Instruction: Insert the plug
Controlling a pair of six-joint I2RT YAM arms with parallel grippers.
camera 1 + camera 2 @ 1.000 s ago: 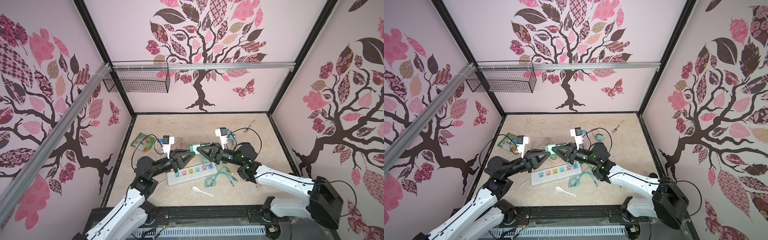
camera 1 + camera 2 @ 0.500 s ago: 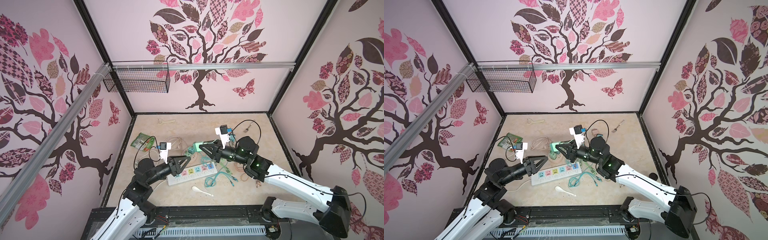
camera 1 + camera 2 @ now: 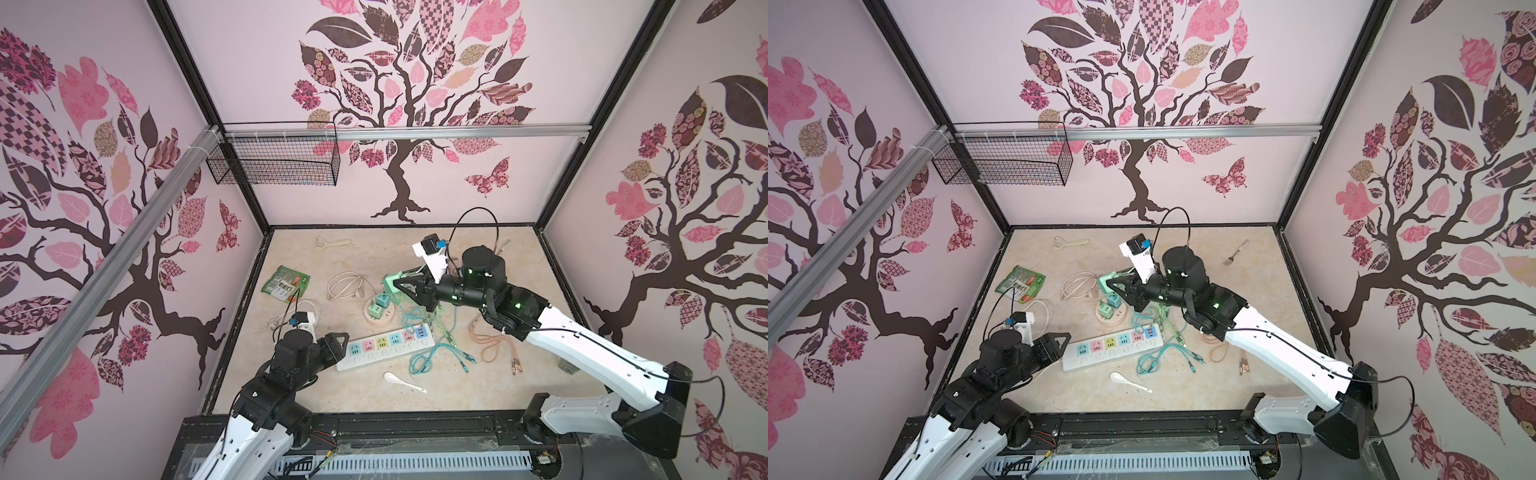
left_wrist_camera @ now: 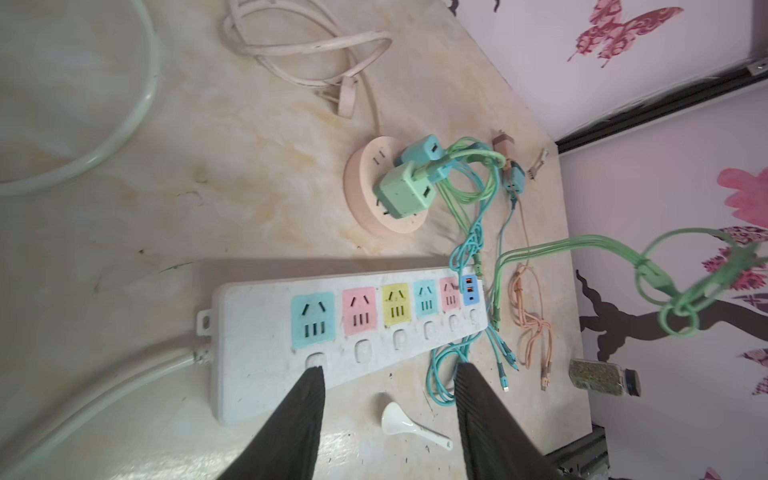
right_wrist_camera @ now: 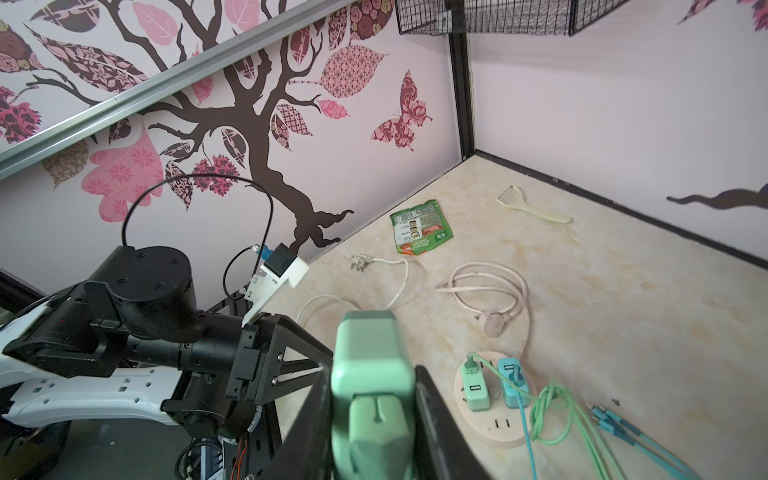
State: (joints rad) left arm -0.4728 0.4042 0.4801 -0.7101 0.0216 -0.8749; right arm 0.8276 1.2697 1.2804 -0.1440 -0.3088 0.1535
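Plug [image 5: 370, 345] in right claw [image 5: 370, 372]; packet [image 5: 420, 226] unreadable

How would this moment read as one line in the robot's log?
right gripper: shut on green plug, held in the air | left gripper: open, empty, at end of power strip | plug: not yet inserted

LAYOUT | power strip [image 3: 386, 347]: front-centre of table [image 3: 478, 257], running left-right | spoon [image 3: 401, 380]: just in front of strip | round socket base [image 3: 380, 320]: just behind strip | coiled cord [image 3: 347, 286]: behind-left of base | packet [image 3: 286, 283]: left of cord | peeler [image 3: 332, 242]: rear | cable tangle [image 3: 432, 345]: at strip's right end | plug [image 3: 390, 282]: raised, behind base
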